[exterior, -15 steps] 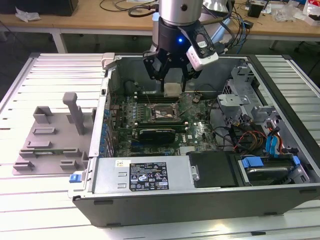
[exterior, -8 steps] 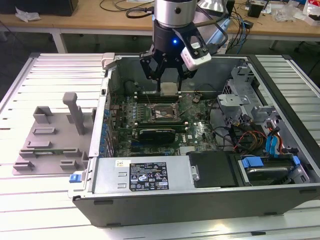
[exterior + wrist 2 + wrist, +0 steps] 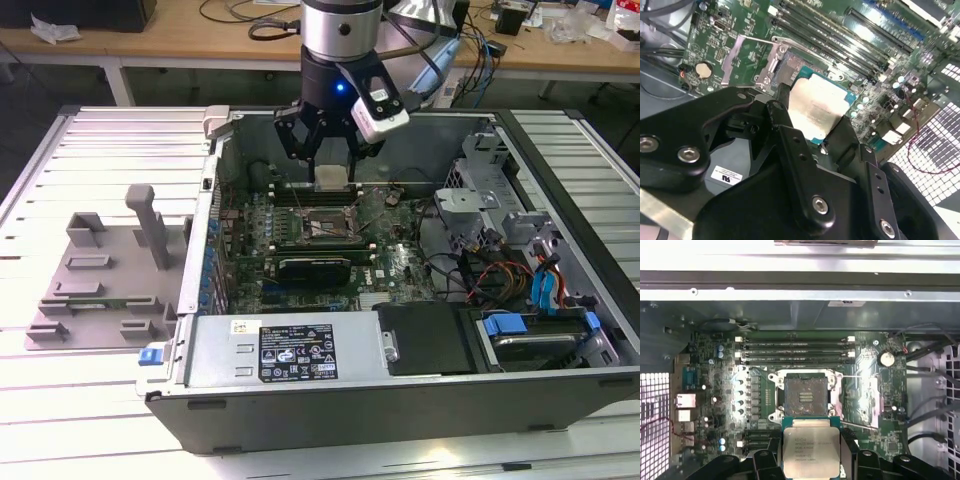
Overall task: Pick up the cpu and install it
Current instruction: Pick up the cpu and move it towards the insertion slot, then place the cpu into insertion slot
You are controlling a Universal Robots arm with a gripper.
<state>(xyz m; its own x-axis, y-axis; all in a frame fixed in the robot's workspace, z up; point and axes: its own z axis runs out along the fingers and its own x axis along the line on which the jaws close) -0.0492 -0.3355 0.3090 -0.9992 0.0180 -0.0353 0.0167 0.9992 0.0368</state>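
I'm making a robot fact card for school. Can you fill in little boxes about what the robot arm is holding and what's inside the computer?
gripper: shut on the cpu, reaching into the open computer case
cpu: silvery square, gripped by two opposite edges, held above the motherboard
socket: empty, its metal cover swung open
job so far: cpu picked up, not yet in the socket
beside the case: grey fixture, at the exterior view's left
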